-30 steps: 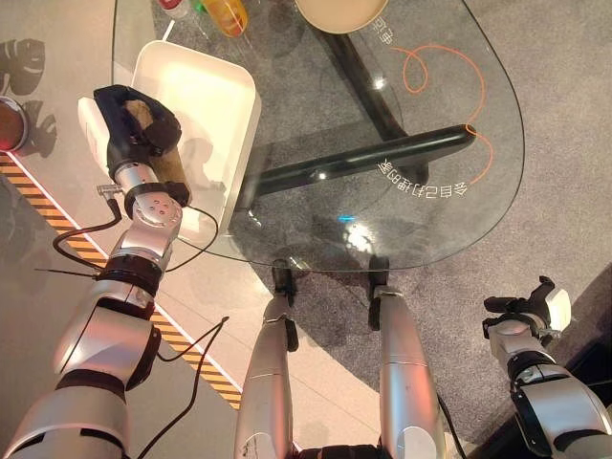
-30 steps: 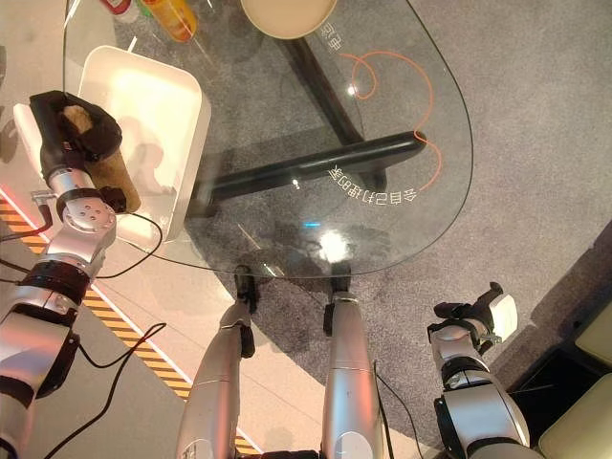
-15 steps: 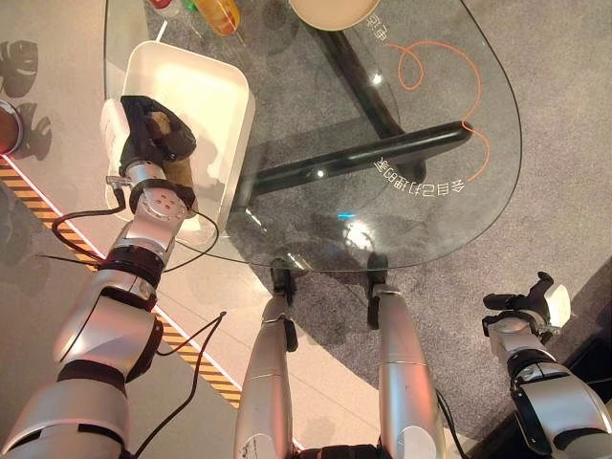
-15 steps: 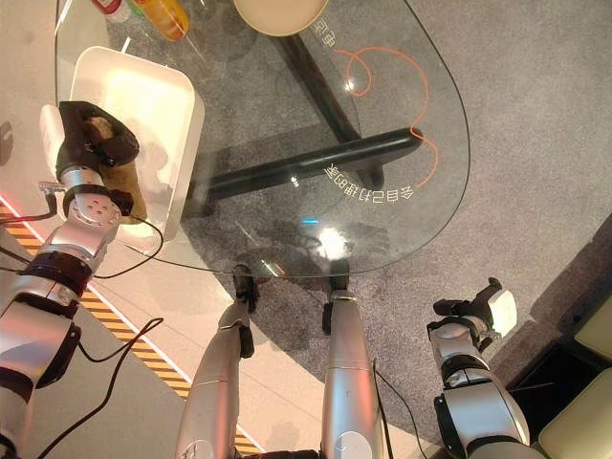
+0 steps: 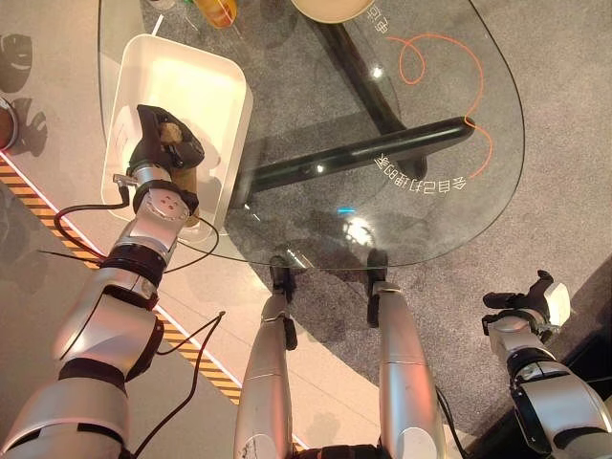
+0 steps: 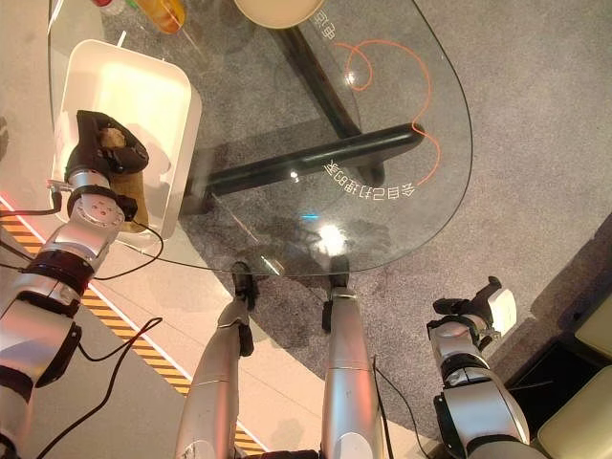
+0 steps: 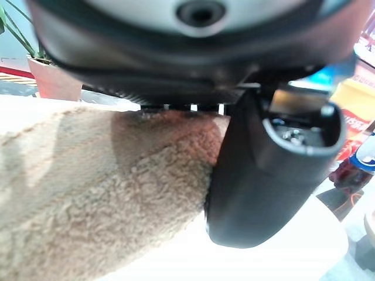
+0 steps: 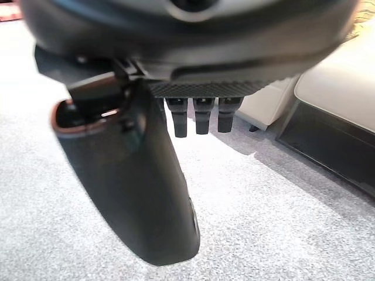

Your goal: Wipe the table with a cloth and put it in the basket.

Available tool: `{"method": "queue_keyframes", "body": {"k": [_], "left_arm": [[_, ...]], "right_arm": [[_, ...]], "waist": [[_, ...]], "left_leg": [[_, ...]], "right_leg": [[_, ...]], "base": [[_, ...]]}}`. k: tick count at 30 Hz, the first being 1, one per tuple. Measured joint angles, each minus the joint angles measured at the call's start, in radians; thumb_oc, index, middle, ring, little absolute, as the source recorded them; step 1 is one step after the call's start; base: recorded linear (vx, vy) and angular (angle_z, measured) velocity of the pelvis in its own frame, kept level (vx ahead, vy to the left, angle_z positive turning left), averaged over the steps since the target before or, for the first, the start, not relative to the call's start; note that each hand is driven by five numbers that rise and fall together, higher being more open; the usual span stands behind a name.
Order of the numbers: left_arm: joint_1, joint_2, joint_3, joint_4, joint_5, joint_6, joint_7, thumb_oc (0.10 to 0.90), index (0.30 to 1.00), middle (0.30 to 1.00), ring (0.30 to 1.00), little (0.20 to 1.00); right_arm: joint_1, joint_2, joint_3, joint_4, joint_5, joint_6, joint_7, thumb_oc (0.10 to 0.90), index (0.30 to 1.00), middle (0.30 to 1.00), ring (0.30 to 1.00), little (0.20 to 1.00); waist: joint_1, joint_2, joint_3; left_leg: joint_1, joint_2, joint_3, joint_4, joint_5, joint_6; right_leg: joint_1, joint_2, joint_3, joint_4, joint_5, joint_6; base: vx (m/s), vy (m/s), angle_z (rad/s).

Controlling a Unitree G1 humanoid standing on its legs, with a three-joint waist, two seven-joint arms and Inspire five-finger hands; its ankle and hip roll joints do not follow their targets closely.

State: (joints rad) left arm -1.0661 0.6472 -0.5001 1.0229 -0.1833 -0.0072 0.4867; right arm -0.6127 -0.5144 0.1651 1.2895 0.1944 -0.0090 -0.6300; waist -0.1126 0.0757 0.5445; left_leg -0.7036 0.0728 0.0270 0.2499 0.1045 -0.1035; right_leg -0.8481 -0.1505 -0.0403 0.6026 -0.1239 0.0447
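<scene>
One robot hand, left [image 5: 163, 145], curled on cloth [image 7: 88, 193] | over basket [image 5: 186, 81] | right [image 5: 531, 308] relaxed

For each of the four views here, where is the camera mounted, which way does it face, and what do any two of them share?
Left eye view: head camera, looking down at the glass table; both arms enter.
Right eye view: same, slightly offset; shares the white basket.
Left wrist view: on the left wrist, facing along the left hand at the tan cloth.
Right wrist view: on the right wrist, facing along the right hand at grey carpet.
</scene>
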Motion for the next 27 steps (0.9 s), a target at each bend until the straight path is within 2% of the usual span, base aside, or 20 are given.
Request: {"method": "queue_keyframes", "body": {"k": [1, 2, 3, 4, 27], "left_arm": [[0.000, 0.000, 0.000, 0.000, 0.000, 0.000, 0.000, 0.663, 0.782, 0.782, 0.782, 0.763], [0.000, 0.000, 0.000, 0.000, 0.000, 0.000, 0.000, 0.687, 0.804, 0.804, 0.804, 0.787], [-0.001, 0.000, 0.000, 0.000, 0.001, 0.000, 0.000, 0.764, 0.869, 0.869, 0.869, 0.864], [-0.001, 0.000, 0.000, 0.000, 0.001, 0.000, 0.000, 0.800, 0.900, 0.900, 0.900, 0.900], [-0.046, 0.005, -0.002, 0.000, 0.003, -0.004, 0.000, 0.800, 0.900, 0.900, 0.900, 0.900]], "right_arm": [[-0.002, 0.000, 0.000, 0.000, 0.000, 0.000, 0.000, 0.800, 0.900, 0.900, 0.900, 0.900], [-0.003, 0.000, 0.000, 0.000, 0.000, 0.000, 0.000, 0.800, 0.900, 0.900, 0.900, 0.900], [-0.003, 0.000, 0.000, 0.000, 0.000, 0.000, 0.000, 0.800, 0.900, 0.900, 0.900, 0.900], [-0.003, 0.000, 0.000, 0.000, 0.000, 0.000, 0.000, 0.800, 0.900, 0.900, 0.900, 0.900], [-0.002, 0.001, 0.020, -0.001, 0.001, 0.000, 0.000, 0.800, 0.900, 0.900, 0.900, 0.900]], "waist": [[0.000, 0.000, 0.000], [0.000, 0.000, 0.000], [0.000, 0.000, 0.000], [0.000, 0.000, 0.000], [0.000, 0.000, 0.000]], "left_leg": [[0.000, 0.000, 0.000, 0.000, 0.000, 0.000], [-0.001, 0.000, 0.000, 0.001, 0.000, 0.000], [-0.003, 0.000, 0.000, 0.001, 0.000, 0.000], [-0.004, 0.000, 0.000, 0.001, 0.000, 0.000], [-0.018, 0.010, -0.003, 0.011, 0.000, 0.000]], "right_leg": [[-0.001, 0.000, 0.000, 0.001, 0.000, 0.000], [-0.001, 0.000, 0.000, 0.001, 0.000, 0.000], [-0.003, 0.000, 0.000, 0.001, 0.000, 0.000], [-0.004, 0.000, 0.000, 0.001, 0.000, 0.000], [-0.013, 0.009, -0.003, 0.001, 0.002, -0.003]], "base": [[0.00, 0.000, 0.00], [0.00, 0.000, 0.00], [0.00, 0.000, 0.00], [0.00, 0.000, 0.00], [0.00, 0.000, 0.00]]}}
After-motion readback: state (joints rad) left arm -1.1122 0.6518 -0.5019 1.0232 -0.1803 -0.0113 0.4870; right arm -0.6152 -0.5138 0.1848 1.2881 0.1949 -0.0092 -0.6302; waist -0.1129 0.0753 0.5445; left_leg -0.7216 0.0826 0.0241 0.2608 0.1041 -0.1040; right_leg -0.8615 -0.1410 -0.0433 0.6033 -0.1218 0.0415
